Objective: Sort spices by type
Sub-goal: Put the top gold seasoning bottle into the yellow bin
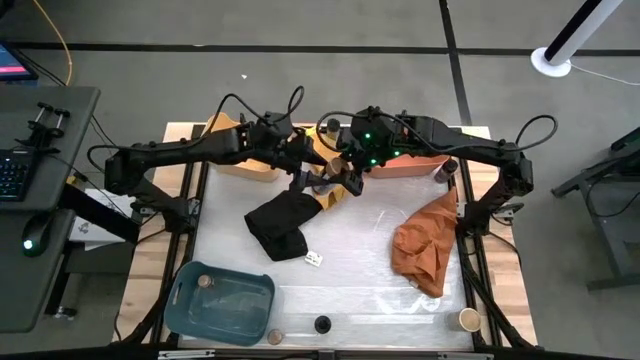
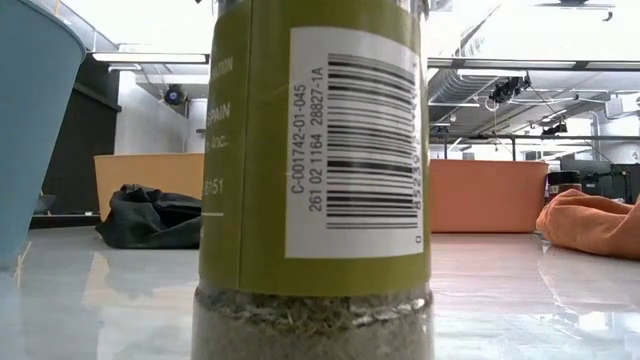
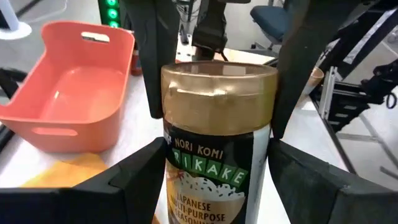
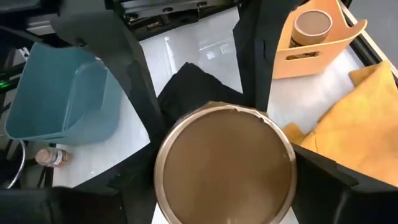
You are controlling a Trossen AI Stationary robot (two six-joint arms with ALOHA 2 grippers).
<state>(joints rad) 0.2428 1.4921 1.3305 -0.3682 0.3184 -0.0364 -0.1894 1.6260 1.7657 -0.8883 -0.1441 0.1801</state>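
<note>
The spices are small jars. My left gripper [image 3: 217,68] is shut on a black-labelled furikake jar [image 3: 214,162] with a gold lid. My right gripper [image 4: 217,124] is shut on a jar with a brown lid [image 4: 224,168]. Both grippers [image 1: 318,185] [image 1: 346,180] meet over the table's far middle, above the black cloth [image 1: 280,225]. One jar [image 4: 313,25] stands in the yellow bin [image 4: 311,53] and one [image 1: 205,282] in the blue bin [image 1: 220,300]. Loose jars [image 1: 275,337] [image 1: 322,324] [image 1: 468,320] stand on their bases along the near edge. My left gripper pinches the furikake jar between its two fingers, at the sides of its body, below the lid. The fingers slant down from the table's left. The jar is tilted and clear of the table. My right gripper pinches its jar between two fingers [image 4: 146,118] at the sides just under the lid's rim [image 4: 163,149]. The lid hides the contact itself. The fingers slant down from the table's right. The jar is off the table, its lid top facing the wrist.
The orange bin [image 1: 410,165] stands at the far right and an orange cloth [image 1: 425,245] lies beside it. A yellow cloth [image 4: 354,124] lies by the yellow bin. In the low view a green-labelled jar [image 2: 315,180] stands right in front of the camera.
</note>
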